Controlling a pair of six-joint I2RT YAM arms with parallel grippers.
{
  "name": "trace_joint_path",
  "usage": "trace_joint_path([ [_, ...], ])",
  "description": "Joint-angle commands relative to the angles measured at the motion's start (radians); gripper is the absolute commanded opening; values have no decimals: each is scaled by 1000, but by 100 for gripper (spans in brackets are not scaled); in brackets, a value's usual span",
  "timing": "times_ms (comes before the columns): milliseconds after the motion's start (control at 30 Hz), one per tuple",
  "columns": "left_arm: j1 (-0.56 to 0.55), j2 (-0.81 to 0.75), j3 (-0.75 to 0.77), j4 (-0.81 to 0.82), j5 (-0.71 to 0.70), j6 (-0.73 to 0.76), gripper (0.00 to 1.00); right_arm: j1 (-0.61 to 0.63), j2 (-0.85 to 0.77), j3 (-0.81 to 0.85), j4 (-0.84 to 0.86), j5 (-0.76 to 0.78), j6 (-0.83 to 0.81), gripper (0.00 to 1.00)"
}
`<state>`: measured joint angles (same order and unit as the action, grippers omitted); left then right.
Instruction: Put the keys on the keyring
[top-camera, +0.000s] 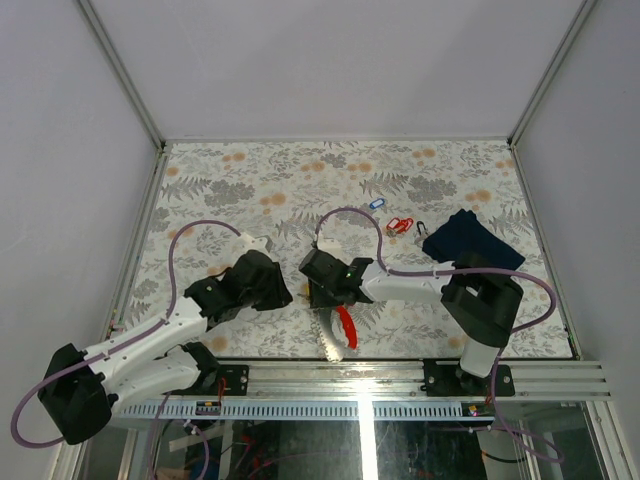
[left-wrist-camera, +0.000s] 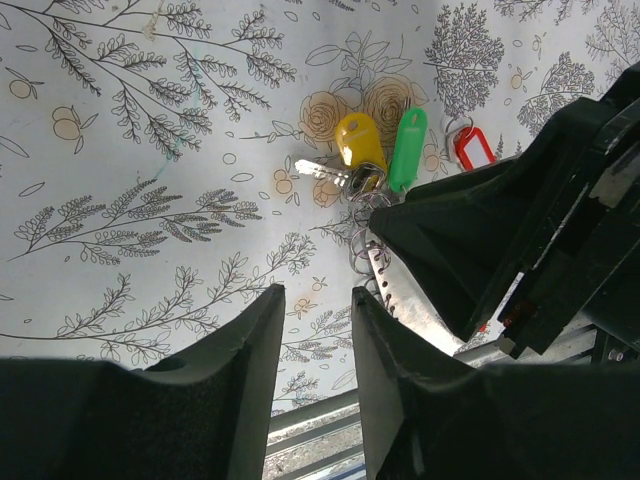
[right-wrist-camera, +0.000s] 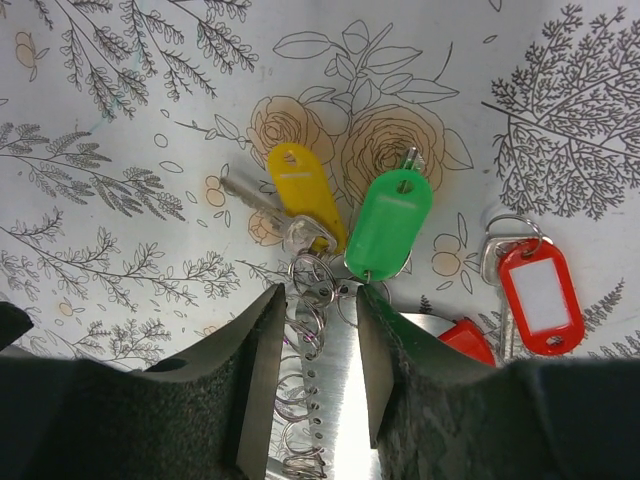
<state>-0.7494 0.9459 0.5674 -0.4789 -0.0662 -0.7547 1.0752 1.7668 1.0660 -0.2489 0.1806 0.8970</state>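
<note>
At the near middle of the counter (top-camera: 250, 170), the left claw (left-wrist-camera: 318, 300) hovers released and empty, with bare print showing through its gap. Just right of it, the right claw (right-wrist-camera: 320, 295) stands half apart over the keyring (right-wrist-camera: 308, 300), a string of linked wire loops lying on a perforated metal strip (right-wrist-camera: 335, 400). Whether its pads actually pinch the loops, I cannot tell.

Just beyond the tips lie the yellow-tagged key (right-wrist-camera: 300, 195) and the green-tagged key (right-wrist-camera: 390, 225), their small rings touching the keyring's far end. I cannot tell whether they are threaded. The red-tagged key (right-wrist-camera: 540, 295) lies a little to the right, apart from the loops.

The step looks like steadying the loops so a key can be fed on. The right claw should probably clench on one loop only, square to the wire and low enough not to skate off the strip. The left claw should take a key by its tag, not its blade.

Toward the back, just right of the middle, a blue-tagged key (top-camera: 376, 203) waits well left of a navy cloth (top-camera: 470, 240).
</note>
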Motion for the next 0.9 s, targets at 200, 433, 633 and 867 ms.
trace_joint_path([
  [200, 7, 16, -11, 52, 10, -5, 32, -15, 29, -5, 87, -52, -33, 39],
  [433, 8, 33, -27, 75, 20, -7, 32, -15, -9, -10, 80, -34, -52, 39],
  [633, 8, 49, -81, 163, 89, -23, 28, -15, -75, -14, 80, -20, -108, 39],
  [867, 7, 76, -156, 305, 168, -57, 18, -15, -64, -10, 97, -73, -138, 37],
])
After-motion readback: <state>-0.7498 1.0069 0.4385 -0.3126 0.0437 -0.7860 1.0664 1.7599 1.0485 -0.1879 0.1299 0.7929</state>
